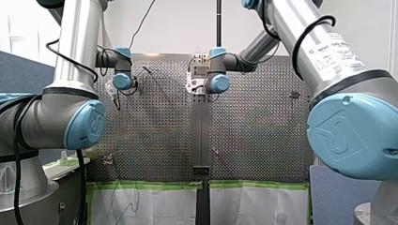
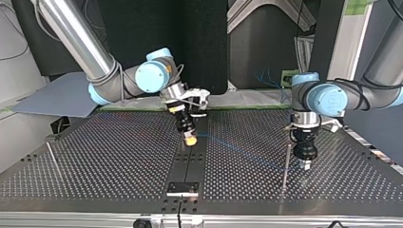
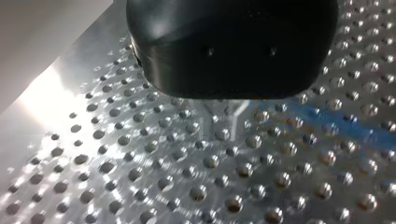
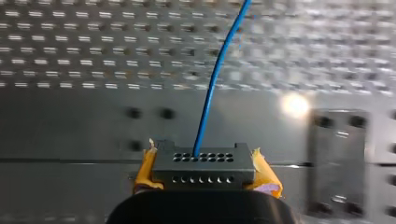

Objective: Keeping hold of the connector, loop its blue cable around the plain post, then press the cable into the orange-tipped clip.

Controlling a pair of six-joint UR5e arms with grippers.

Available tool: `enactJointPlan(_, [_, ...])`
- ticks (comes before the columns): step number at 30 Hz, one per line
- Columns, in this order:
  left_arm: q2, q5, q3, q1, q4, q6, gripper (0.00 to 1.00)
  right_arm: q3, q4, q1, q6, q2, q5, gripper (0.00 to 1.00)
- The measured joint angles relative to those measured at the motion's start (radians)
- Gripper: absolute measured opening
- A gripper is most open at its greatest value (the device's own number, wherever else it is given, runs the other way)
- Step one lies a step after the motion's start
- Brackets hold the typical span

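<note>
Only the right wrist view shows the grasp plainly: my right gripper [image 4: 203, 173] is clamped on the grey connector [image 4: 203, 164], one yellow pad [image 4: 264, 175] against each end of it. The blue cable [image 4: 210, 93] leaves the connector's top face and runs away over the perforated table [image 2: 119, 156]. The top view shows this gripper tilted just above the dark centre strip [image 2: 190, 161]. From there the cable shows as a faint blue line low over the table, running toward the thin post [image 2: 285, 166] at that view's right. Its far end is too faint to follow.

My left gripper [image 2: 304, 165] hangs close over the table just beside that post. Its own wrist view is partly blocked by its black housing, with the perforated table and a blur of blue beyond, so I cannot tell how wide it stands. The front view shows both arms reaching to the far end of the table, but the connector and cable are too small to make out there.

By count there are two arms, two grippers, one connector with two rows of holes and one cable. There are also two thin posts, the second post [image 2: 53, 159] well apart at the top view's left. One small bolted plate [image 2: 183, 189] sits on the centre strip near the table's edge.
</note>
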Motion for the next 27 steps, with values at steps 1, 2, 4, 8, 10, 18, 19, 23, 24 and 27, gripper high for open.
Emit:
enactJointPlan(1, [0.0,0.006,0.0,-0.001,0.0,-0.002,0.51,0.001,0.003,0.001,-0.001,0.005,0.001,0.0])
enactJointPlan(2, [0.0,0.008,0.0,-0.001,-0.001,-0.004,0.51,0.004,0.006,0.003,-0.002,0.01,0.003,0.0])
enactJointPlan(4, [0.0,0.008,0.0,-0.002,-0.003,-0.005,0.69,0.011,0.004,0.006,-0.003,0.015,0.004,0.0])
enactJointPlan(8, [0.0,-0.006,-0.001,-0.006,-0.013,-0.001,0.89,0.033,-0.01,0.011,-0.003,0.023,0.005,0.0])
enactJointPlan(10, [0.0,-0.009,-0.001,-0.008,-0.017,0.007,1.0,0.039,-0.014,0.013,-0.004,0.028,0.005,0.0])
enactJointPlan(18, [0.0,-0.038,-0.001,-0.016,-0.03,0.017,1.0,0.047,0.003,0.03,-0.015,0.088,0.03,0.0])
enactJointPlan(19, [0.0,-0.039,-0.001,-0.016,-0.03,0.015,1.0,0.049,0.006,0.032,-0.019,0.096,0.036,0.0])
enactJointPlan(23, [-0.005,-0.039,-0.001,-0.02,-0.033,0.004,1.0,0.074,-0.008,0.039,-0.023,0.132,0.067,0.0])
enactJointPlan(24, [-0.008,-0.039,-0.001,-0.021,-0.034,0.002,1.0,0.082,-0.015,0.039,-0.02,0.136,0.07,0.0])
enactJointPlan(27, [-0.027,-0.036,-0.001,-0.024,-0.037,-0.003,1.0,0.11,-0.042,0.038,-0.008,0.142,0.075,0.0])
